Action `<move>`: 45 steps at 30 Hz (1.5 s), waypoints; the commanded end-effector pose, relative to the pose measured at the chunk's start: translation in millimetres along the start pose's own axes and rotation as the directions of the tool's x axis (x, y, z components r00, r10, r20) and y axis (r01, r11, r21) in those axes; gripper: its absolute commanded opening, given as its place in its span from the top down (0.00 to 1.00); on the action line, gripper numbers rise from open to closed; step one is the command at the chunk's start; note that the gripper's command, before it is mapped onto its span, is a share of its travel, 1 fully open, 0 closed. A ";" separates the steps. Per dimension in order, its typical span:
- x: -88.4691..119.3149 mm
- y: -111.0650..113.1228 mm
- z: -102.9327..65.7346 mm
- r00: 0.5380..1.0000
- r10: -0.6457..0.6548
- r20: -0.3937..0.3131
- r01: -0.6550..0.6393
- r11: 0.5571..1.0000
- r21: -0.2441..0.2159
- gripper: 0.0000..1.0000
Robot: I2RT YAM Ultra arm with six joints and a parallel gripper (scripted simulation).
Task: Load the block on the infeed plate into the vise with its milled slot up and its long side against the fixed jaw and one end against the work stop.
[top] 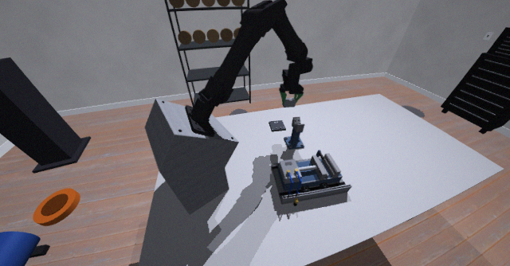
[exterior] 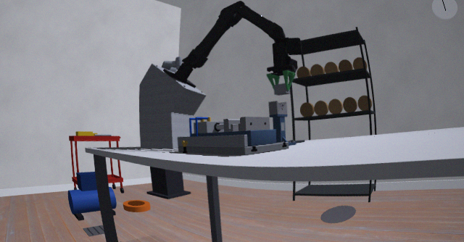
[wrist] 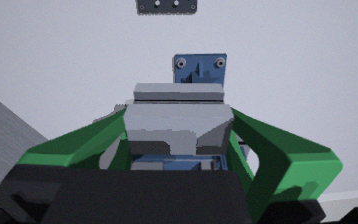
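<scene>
My gripper (top: 290, 99), with green fingers, is shut on the grey part (exterior: 280, 88) and holds it high in the air. It also shows in the exterior view (exterior: 280, 82) and in the wrist view (wrist: 178, 145), where the part (wrist: 177, 129) fills the gap between the fingers. The V-block (top: 296, 125) on its blue post stands right below the part, with a clear gap between them. The dark infeed plate (top: 276, 126) lies bare to the V-block's left. The open vise (top: 308, 172) sits nearer the table's front. I cannot tell which way the slot faces.
The arm's grey pedestal (top: 187, 150) stands at the table's left. A black shelf rack (top: 211, 39) with round discs stands behind the table. An orange ring (top: 56, 205) lies on the floor at the left.
</scene>
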State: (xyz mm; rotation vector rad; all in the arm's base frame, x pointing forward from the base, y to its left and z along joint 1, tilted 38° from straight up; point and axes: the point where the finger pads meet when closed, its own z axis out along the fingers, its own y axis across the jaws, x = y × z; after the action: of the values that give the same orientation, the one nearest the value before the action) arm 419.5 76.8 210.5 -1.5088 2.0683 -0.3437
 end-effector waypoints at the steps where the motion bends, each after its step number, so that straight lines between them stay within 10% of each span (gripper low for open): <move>1: 5.4 -9.9 -18.4 0.999 -0.018 0.039 0.016 0.999 0.038 1.00; 45: 85.6 -30.6 -21.0 0.999 -0.035 0.039 0.033 0.998 0.046 1.00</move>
State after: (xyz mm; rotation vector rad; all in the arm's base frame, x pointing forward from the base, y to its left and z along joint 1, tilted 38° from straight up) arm 420.5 -12.1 206.8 -1.5288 2.0236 -0.3467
